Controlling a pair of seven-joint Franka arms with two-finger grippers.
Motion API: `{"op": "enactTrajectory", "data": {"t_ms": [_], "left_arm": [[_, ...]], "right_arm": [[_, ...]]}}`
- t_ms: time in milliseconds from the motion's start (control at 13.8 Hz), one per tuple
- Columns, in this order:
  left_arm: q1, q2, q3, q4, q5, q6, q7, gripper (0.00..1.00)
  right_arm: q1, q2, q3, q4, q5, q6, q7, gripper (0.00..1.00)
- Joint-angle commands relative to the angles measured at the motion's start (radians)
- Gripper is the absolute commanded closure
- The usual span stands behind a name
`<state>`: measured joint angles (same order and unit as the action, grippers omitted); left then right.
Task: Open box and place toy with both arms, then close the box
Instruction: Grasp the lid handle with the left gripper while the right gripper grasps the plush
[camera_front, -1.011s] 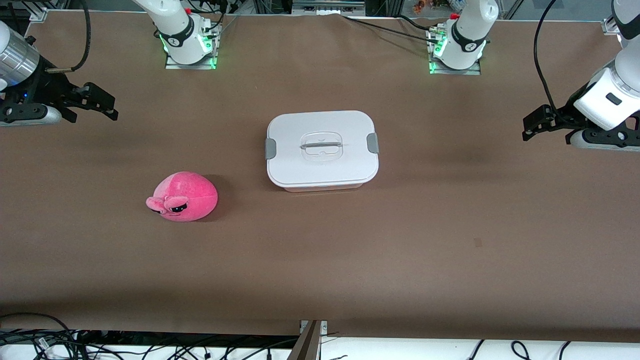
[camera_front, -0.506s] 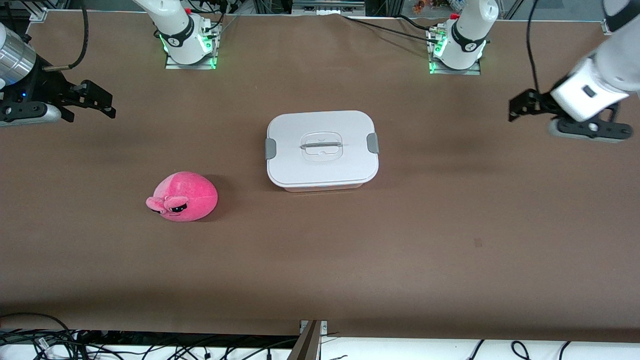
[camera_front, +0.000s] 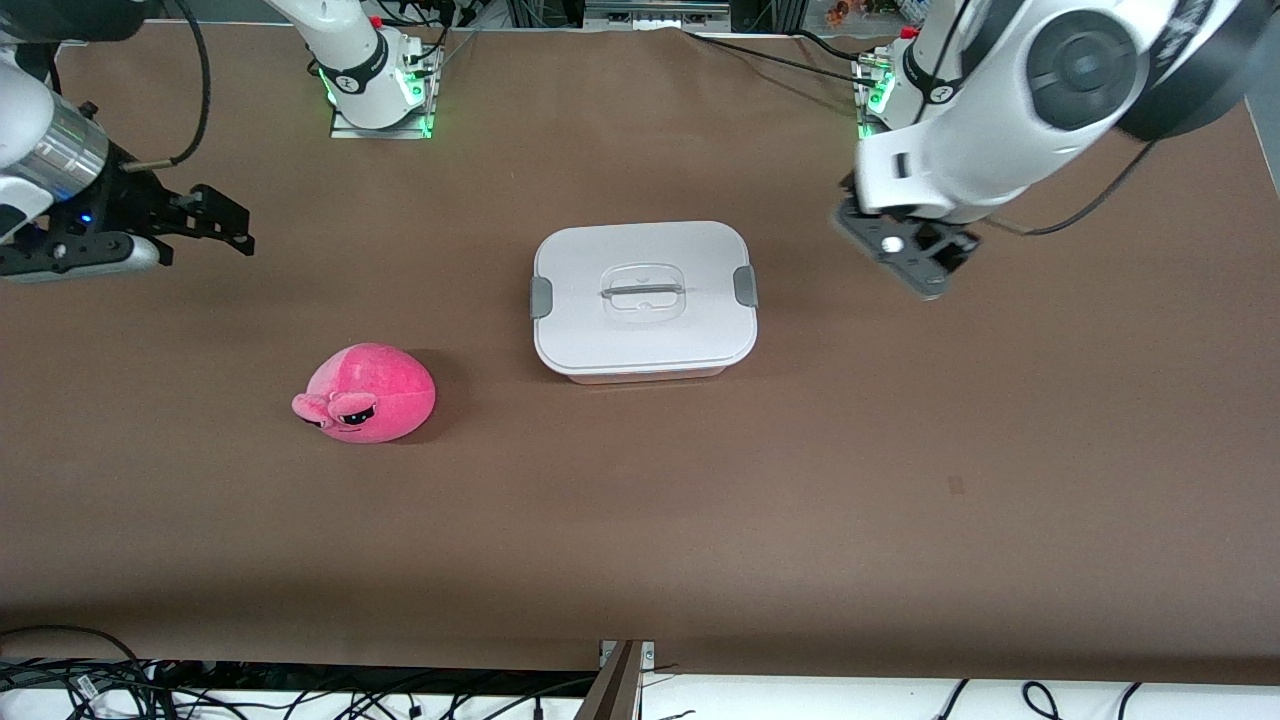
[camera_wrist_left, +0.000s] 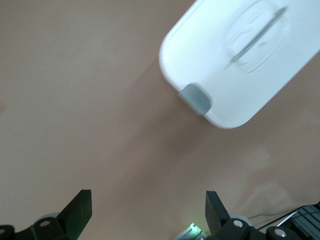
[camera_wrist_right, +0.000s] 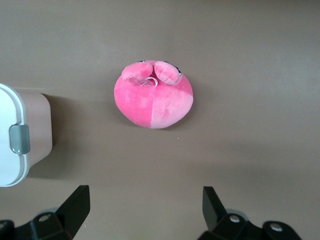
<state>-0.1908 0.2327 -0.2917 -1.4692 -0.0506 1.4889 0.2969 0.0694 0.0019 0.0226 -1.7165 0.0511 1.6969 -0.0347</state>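
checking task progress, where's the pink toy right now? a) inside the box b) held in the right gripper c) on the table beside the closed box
c: the toy lies on the table, apart from the box, whose lid is on.

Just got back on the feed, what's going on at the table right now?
Nothing is held yet. The box sits mid-table with its white lid on. The pink plush toy lies on the table toward the right arm's end, nearer the front camera. The left gripper hangs open over bare table beside the box; the right gripper hangs open near the toy.
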Motion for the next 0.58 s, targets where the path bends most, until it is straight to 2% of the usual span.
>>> {"op": "enactTrajectory", "data": {"t_ms": [0,72,217,506], "left_arm": [[-0.145,0.210,-0.014,0.241,-0.009,-0.010,0.025,0.00],[-0.207,0.264,-0.012,0.278,-0.005,-0.003,0.025,0.00],[-0.289,0.328,-0.007,0.287,-0.002,0.101,0.033,0.00],[-0.374,0.433,-0.009,0.283,0.089,0.247,0.118,0.00]], "right_arm": [[0.017,0.081,0.000,-0.004,-0.011,0.074,-0.011,0.00],[0.018,0.096,0.000,-0.035,-0.010,0.125,-0.008,0.00],[0.021,0.148,0.000,-0.089,-0.008,0.231,-0.007,0.00],[0.024,0.274,0.014,-0.189,0.001,0.495,-0.005,0.00]]}}
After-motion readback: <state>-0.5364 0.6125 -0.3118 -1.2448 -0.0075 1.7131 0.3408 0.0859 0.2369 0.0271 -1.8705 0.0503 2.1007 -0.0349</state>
